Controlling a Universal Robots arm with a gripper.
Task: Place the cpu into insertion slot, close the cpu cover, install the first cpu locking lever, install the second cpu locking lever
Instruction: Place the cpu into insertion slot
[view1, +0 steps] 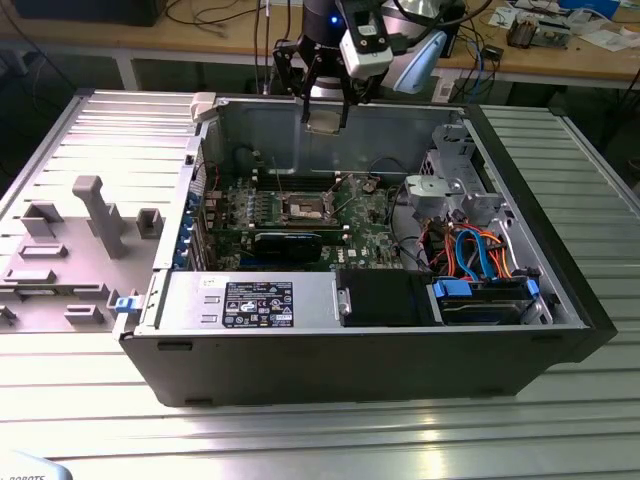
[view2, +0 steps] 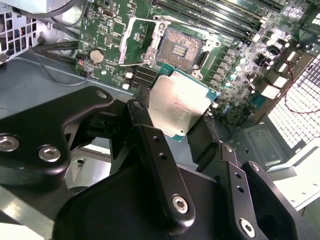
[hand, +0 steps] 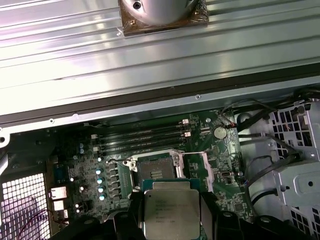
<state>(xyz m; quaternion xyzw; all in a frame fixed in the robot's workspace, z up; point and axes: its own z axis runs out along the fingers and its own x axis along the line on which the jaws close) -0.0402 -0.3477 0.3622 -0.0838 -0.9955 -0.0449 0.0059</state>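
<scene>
Above insertion slot (view2: 179, 50), pincer (view2: 174, 119) snug around cpu (view2: 181, 100)

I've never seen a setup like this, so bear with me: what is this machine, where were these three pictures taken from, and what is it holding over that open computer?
It is a single robot arm with a two-fingered tool at its end. The exterior view comes from a camera off the arm. It looks at an open computer case lying on a ribbed metal table. Both wrist views come from cameras riding on the arm, looking past the tool at the green circuit board inside the case.

The tool is shut on the cpu, a flat square silver chip, and holds it in the air over the case. On the board is the insertion slot, a dark square socket with nothing in it. The cpu cover, a silvery frame, is flipped open beside the slot.
</scene>
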